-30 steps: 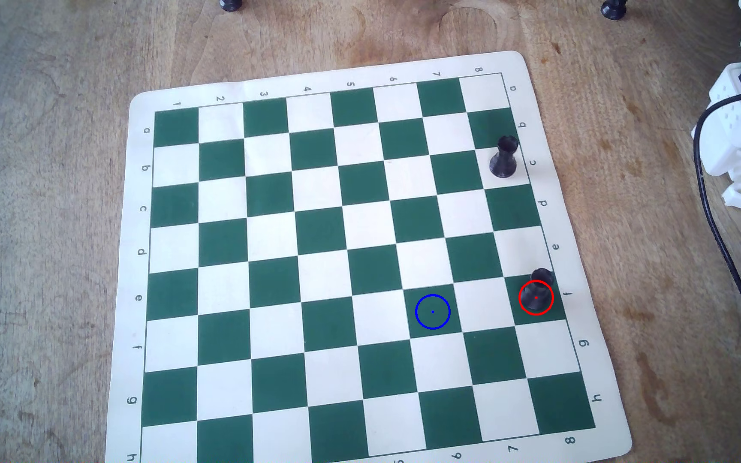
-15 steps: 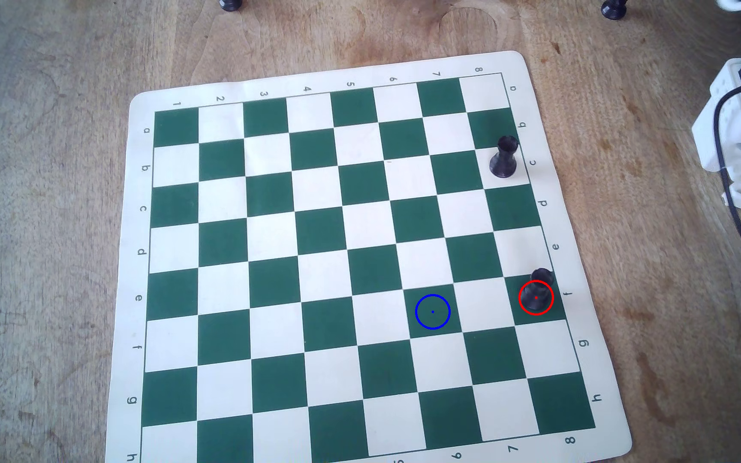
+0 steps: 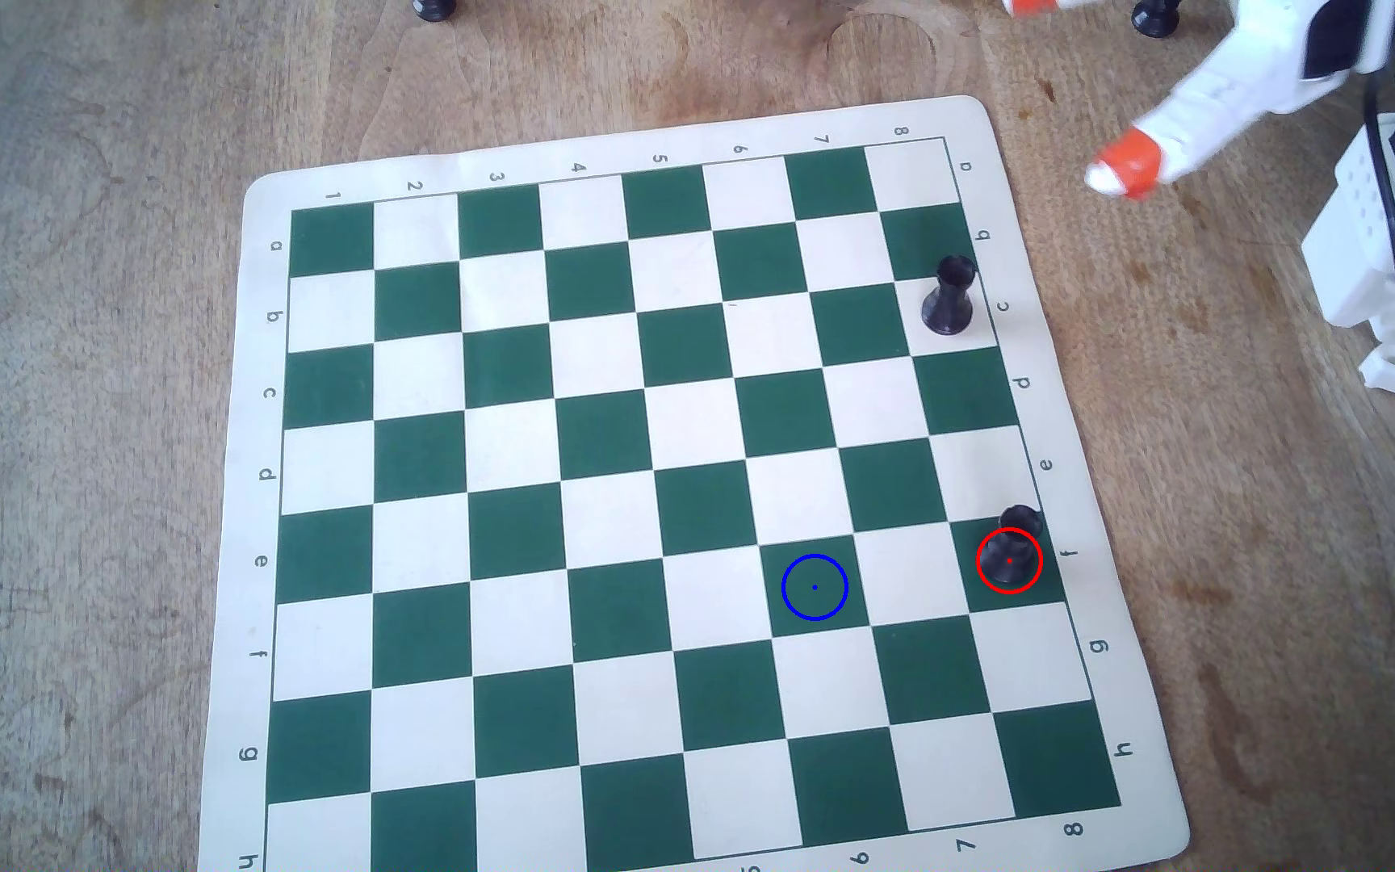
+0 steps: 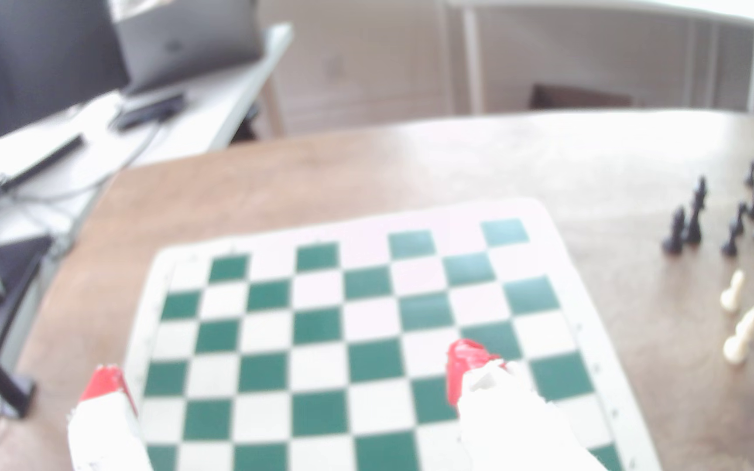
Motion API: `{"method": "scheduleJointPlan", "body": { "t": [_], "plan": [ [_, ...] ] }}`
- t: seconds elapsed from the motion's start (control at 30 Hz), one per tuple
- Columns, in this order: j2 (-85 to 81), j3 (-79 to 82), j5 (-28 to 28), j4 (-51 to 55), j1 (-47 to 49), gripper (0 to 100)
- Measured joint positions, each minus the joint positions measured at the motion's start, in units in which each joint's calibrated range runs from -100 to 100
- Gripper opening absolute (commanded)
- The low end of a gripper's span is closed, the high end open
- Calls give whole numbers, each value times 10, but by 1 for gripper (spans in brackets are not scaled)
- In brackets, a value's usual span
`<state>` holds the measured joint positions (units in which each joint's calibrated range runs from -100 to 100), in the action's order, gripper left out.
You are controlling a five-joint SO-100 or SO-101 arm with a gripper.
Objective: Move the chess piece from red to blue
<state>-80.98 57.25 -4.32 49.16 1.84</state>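
Though well apart, similar piece nearby

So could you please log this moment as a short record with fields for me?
piece to move: chess piece, upright on the red circle
target: blue circle, empty, two squares left in the overhead view
other piece on board: similar black piece, near the right edge
end effector: open, empty, off the board's upper right corner
progress: nothing grasped yet
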Motion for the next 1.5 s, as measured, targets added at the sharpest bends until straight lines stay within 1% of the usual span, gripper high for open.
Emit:
{"method": "scheduleJointPlan", "body": {
  "t": [0.03,0.07,0.1,0.2,0.23,0.37,0.4,0.5,0.6,0.63,0.67,0.83,0.93,0.97,1.07,1.1,1.23,1.27,1.4,1.5],
  "plan": [
    [17,-35,-3,34,10,32],
    [39,-72,-6,71,20,27],
    [82,-134,-10,139,43,24],
    [122,-183,-23,210,66,19],
    [153,-194,-32,241,77,20],
    [199,-197,-40,292,105,31],
    [218,-193,-41,307,111,31],
    [209,-163,-42,308,107,33],
    [203,-86,-42,295,112,33],
    [192,-62,-43,284,116,29],
    [165,-6,-45,265,124,29],
    [96,135,-59,222,124,31],
    [95,177,-66,194,138,32],
    [101,208,-74,161,147,32],
    [117,236,-85,117,156,33],
    [146,249,-93,62,162,33],
    [196,258,-107,-35,182,34],
    [216,260,-112,-75,187,33],
    [263,260,-117,-137,204,32],
    [270,260,-117,-151,211,32]
  ]
}}
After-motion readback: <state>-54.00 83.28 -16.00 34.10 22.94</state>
